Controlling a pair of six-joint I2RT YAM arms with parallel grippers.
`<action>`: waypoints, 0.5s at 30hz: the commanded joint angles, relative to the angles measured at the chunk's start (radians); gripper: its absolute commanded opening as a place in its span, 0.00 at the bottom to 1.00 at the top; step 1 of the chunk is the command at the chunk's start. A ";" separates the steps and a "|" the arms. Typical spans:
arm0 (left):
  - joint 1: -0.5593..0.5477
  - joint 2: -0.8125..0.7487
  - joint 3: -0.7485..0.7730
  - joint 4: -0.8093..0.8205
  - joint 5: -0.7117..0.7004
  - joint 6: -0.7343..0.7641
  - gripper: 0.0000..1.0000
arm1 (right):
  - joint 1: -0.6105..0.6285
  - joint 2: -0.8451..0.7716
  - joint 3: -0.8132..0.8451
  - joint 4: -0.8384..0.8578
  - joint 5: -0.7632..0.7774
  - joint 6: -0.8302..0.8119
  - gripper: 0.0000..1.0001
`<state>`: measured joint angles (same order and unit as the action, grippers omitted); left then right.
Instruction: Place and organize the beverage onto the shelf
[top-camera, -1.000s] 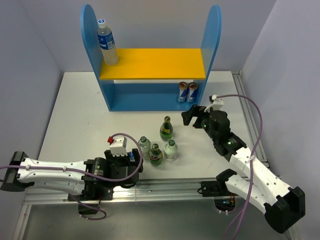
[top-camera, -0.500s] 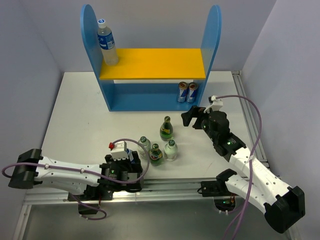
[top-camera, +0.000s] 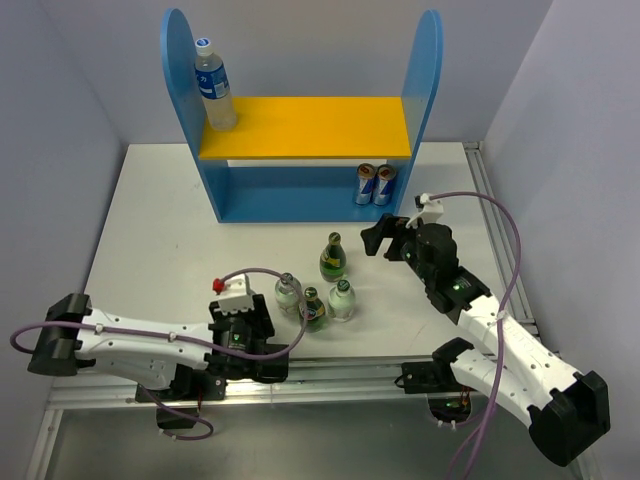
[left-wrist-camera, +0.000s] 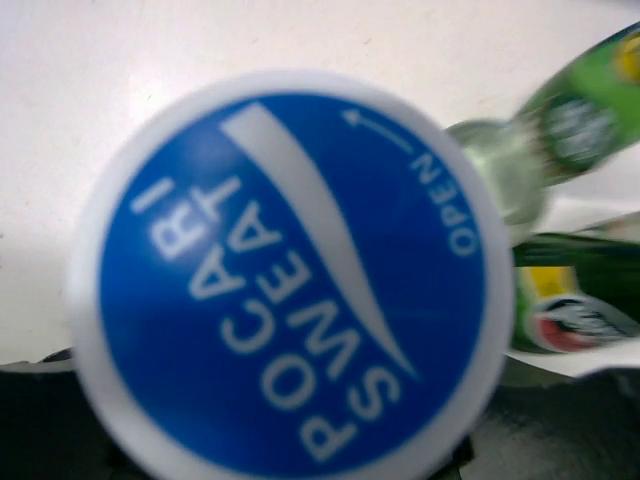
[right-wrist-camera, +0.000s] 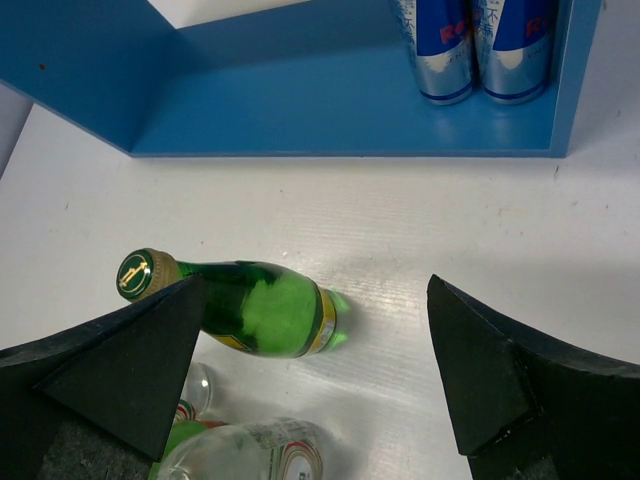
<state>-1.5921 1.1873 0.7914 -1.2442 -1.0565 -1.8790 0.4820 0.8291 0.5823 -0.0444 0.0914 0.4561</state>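
Because a Pocari Sweat cap (left-wrist-camera: 285, 275) fills its wrist view, the left gripper (top-camera: 250, 335), at 7 o'clock on the table (top-camera: 150, 230), probably straddles that bottle for lifting; its fingers have most likely closed on it. Wide open and empty, the right gripper (top-camera: 388, 233) waits at 2 o'clock of a dark green bottle (right-wrist-camera: 260, 310), with the shelf (top-camera: 300, 205) at 12.

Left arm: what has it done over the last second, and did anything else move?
The left arm swung right, nearer the standing bottles; a blue-capped bottle fills its wrist view, and its fingers have most likely closed on it. The right arm, cans, shelf and shelf bottle stayed put.
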 joint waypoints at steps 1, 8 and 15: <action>0.003 -0.031 0.251 -0.129 -0.183 0.085 0.00 | 0.004 -0.008 -0.004 0.041 -0.007 0.007 0.98; 0.157 -0.058 0.691 0.140 -0.273 0.887 0.00 | 0.004 -0.025 -0.007 0.041 -0.010 0.009 0.98; 0.561 -0.051 0.814 0.910 0.145 1.767 0.00 | 0.004 -0.041 -0.009 0.041 -0.010 0.007 0.98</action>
<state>-1.1603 1.0851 1.4570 -0.6777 -1.0298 -0.5270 0.4820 0.8066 0.5793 -0.0444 0.0849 0.4561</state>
